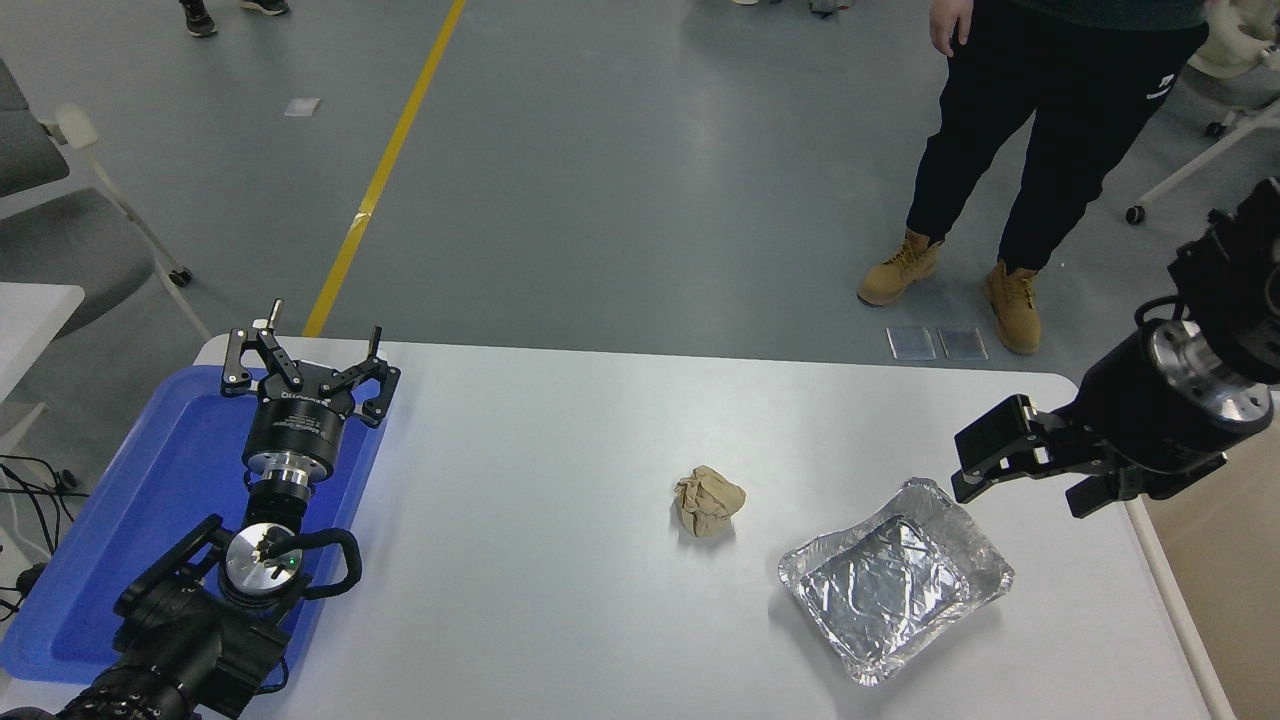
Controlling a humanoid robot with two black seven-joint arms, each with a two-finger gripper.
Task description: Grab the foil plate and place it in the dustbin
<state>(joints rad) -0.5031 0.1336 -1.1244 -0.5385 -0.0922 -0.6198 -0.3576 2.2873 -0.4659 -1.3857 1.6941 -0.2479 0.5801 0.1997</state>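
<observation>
One thin rim of the foil plate (pixel 895 580), lying at the table's (pixel 560 600) five o'clock, could be crumpled or flicked away if clipped off-centre by the open, empty right gripper (pixel 1020 470) held at its one o'clock.

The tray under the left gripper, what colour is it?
Blue, a plain flat plastic tray, seen in the head view.

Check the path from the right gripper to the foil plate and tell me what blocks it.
Nothing visible does. The right gripper hangs just past the foil plate's far right corner, with only bare table between them. The paper ball lies off to the plate's left, clear of that path.
</observation>
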